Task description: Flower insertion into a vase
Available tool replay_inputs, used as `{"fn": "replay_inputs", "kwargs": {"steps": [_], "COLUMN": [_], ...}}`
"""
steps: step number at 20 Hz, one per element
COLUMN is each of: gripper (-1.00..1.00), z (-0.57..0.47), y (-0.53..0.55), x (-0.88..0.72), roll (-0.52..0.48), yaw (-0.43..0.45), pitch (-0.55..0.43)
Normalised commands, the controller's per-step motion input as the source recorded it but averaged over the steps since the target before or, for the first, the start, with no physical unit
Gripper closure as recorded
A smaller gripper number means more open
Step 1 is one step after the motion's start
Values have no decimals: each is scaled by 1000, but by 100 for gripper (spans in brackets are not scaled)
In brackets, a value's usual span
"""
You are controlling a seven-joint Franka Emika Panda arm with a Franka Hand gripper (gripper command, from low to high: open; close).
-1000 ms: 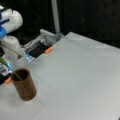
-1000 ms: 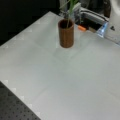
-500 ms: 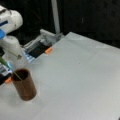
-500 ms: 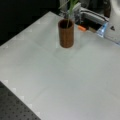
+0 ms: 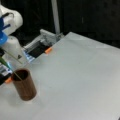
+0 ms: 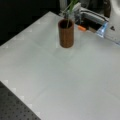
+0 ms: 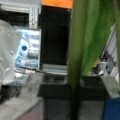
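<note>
The dark reddish-brown vase (image 5: 24, 85) (image 6: 66, 33) stands upright on the white table in both front views. A thin green flower stem (image 5: 12, 70) (image 6: 69, 13) slants down into its opening, with the lower end inside. In a front view my gripper (image 5: 1, 56) sits at the left edge, above and left of the vase, shut on the stem's upper part; only its white-and-blue wrist shows there. The wrist view shows the stem (image 7: 77, 55) and a broad green leaf (image 7: 98, 37), and the fingers themselves do not show in it.
The white robot base (image 5: 13, 47) stands just behind the vase. A metal rail frame (image 5: 48, 37) with orange tabs (image 5: 48, 50) (image 6: 81, 28) and a blue-lit panel (image 6: 102, 29) lines the table's far edge. A grey post (image 5: 55, 15) rises behind. A dark perforated board (image 6: 15, 111) lies at the bottom left.
The arm has shifted slightly and the stem reaches a little deeper into the vase. The vase has not moved.
</note>
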Motion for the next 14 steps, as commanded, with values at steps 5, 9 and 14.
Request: {"fn": "replay_inputs", "kwargs": {"steps": [5,9,14], "gripper": [100,100,100], "z": [162,128,90], "y": [-249,-196,-111], "x": [260,198,142], "roll": [-63,-62,-104], "yaw": [-56,-62,-62], "pitch": [505,417,380]}}
